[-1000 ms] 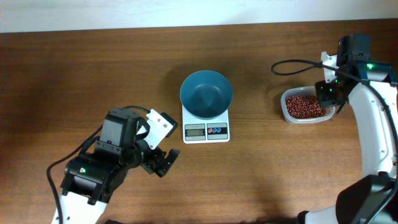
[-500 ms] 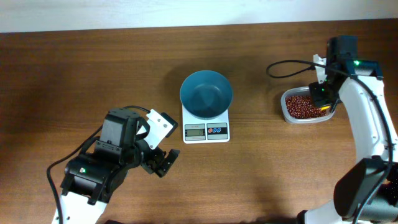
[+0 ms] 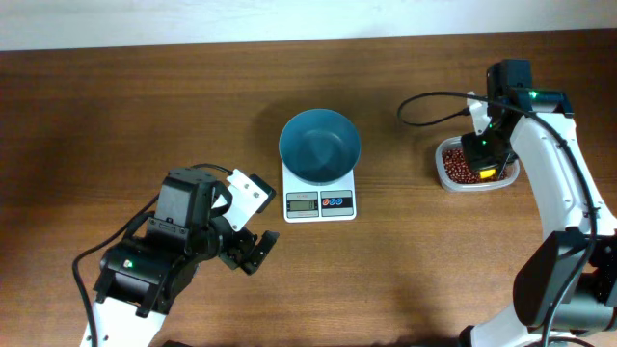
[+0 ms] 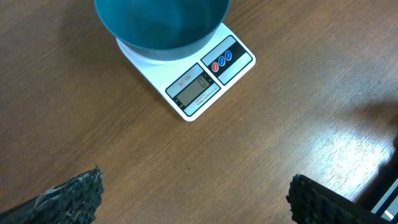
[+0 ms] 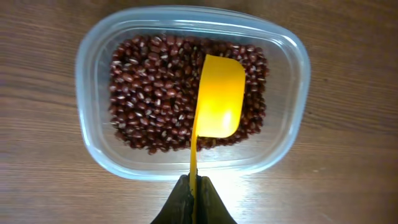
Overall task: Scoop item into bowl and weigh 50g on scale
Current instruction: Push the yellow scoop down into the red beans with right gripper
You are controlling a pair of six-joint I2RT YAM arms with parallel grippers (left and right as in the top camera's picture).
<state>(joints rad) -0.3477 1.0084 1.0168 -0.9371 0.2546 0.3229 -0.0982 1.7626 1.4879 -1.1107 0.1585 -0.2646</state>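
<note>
Beans [image 5: 155,87]: heaped in clear tub [image 5: 292,74]; yellow scoop [image 5: 219,93] held over them by right pincer [image 5: 194,199], clenched on handle. Left pincer [image 4: 193,196] released, w/ nothing held. Bowl [image 3: 319,145] set on scale [image 3: 319,202].

A brown wooden table [image 3: 145,106] carries two things directly. The white scale [image 3: 320,200] sits near its centre, display and buttons facing 6 o'clock. A clear plastic tub [image 3: 442,170] stands well apart from the scale, at its 3 o'clock, close to the table's right side.
</note>
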